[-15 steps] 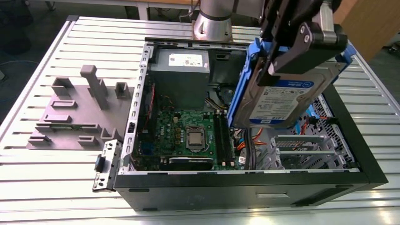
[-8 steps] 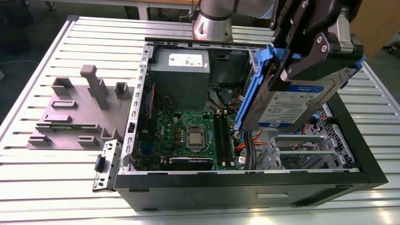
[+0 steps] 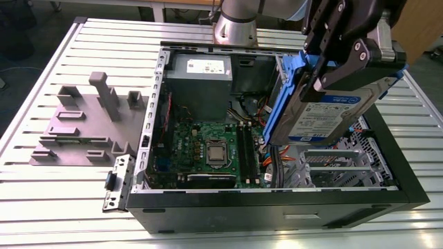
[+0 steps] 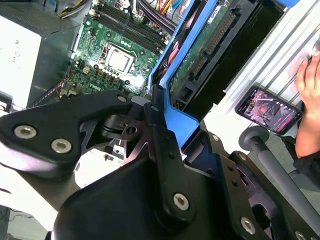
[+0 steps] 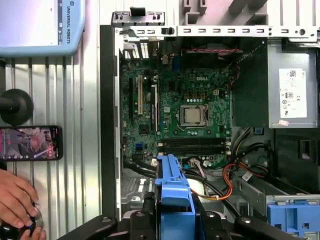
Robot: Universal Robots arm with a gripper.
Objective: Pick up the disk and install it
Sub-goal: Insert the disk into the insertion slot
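My gripper (image 3: pixel 331 72) is shut on the disk (image 3: pixel 332 115), a silver drive with a white-and-blue label in a bright blue carrier frame. The disk hangs tilted, nearly on edge, above the open computer case (image 3: pixel 138 155), over its right side in the exterior view, above the metal drive bay (image 3: pixel 332 166). In the second wrist view the black fingers (image 4: pixel 155 130) clamp the blue frame, and the disk (image 4: pixel 200 55) shows its green circuit side. In the first wrist view the disk's blue frame (image 5: pixel 172 187) sticks out between the fingers (image 5: pixel 147 220) over the motherboard's edge.
A grey stepped fixture (image 3: pixel 83 124) lies on the slatted table at the exterior view's left. Inside the case are the motherboard (image 5: pixel 185 115), power supply (image 5: pixel 292 95), cables and a fixed blue bracket (image 5: pixel 292 212). A phone (image 5: pixel 30 143) and a person's hand (image 5: pixel 15 200) rest beside the case.
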